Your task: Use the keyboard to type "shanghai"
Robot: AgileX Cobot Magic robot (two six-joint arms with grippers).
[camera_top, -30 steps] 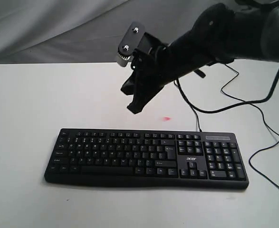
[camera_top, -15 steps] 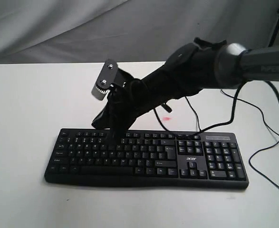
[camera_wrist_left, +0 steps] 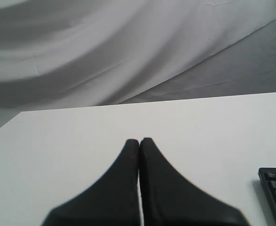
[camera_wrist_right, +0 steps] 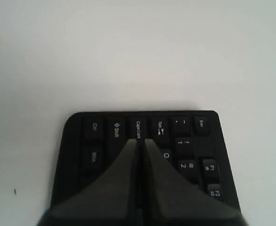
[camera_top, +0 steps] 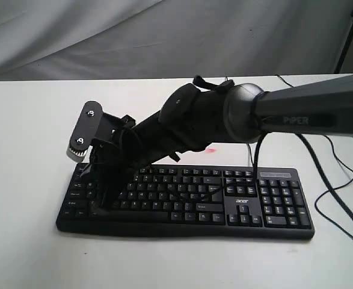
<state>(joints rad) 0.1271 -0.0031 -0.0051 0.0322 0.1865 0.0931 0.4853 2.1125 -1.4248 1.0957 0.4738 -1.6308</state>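
White table [camera_top: 26, 120]: black keyboard [camera_top: 254, 205], black cables [camera_top: 325, 179], pinkish spot [camera_top: 211, 150], maybe light.

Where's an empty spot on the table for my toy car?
Bare table left of the keyboard and along its front edge. Crowded at the keyboard's left end under the right gripper, and among the cables on the right.

Left-end keys of keyboard [camera_top: 248, 201] behind right arm [camera_top: 188, 123]
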